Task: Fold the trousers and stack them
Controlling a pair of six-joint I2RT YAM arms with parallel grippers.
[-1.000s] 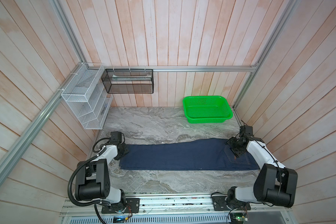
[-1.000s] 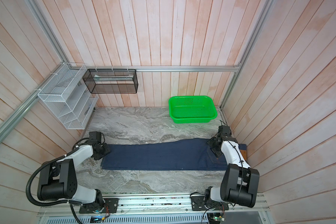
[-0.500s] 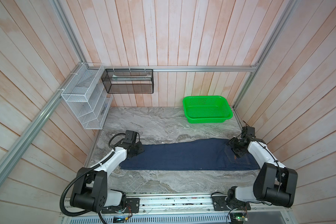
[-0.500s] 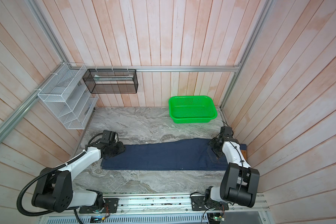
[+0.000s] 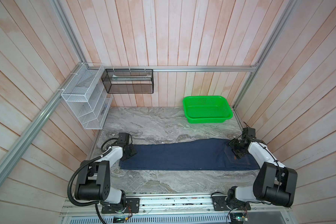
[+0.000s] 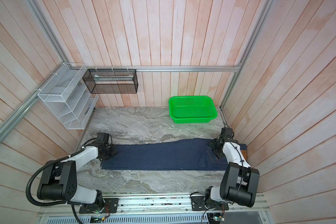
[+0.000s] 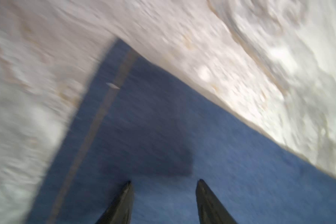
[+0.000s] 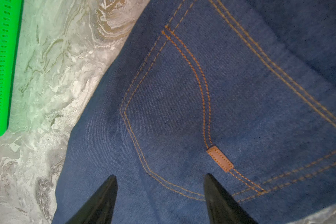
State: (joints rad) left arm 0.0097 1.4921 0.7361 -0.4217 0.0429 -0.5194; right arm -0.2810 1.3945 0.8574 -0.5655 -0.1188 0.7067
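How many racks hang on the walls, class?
2. In both top views a white wire rack hangs on the left, near the corner; a black mesh rack hangs beside it at the back. No others show.

Even, bright light — left wrist view motion-blurred.

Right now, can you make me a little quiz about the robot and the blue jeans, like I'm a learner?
1. True or false: the trousers lie stretched out flat on the table.
2. Where is the green basket? A on the trousers; B at the back of the table, apart from the trousers; C in a pincer.
3. Fill in: the right pincer is open above a back ____ with tan stitching.
Key: 1 true; 2 B; 3 pocket.
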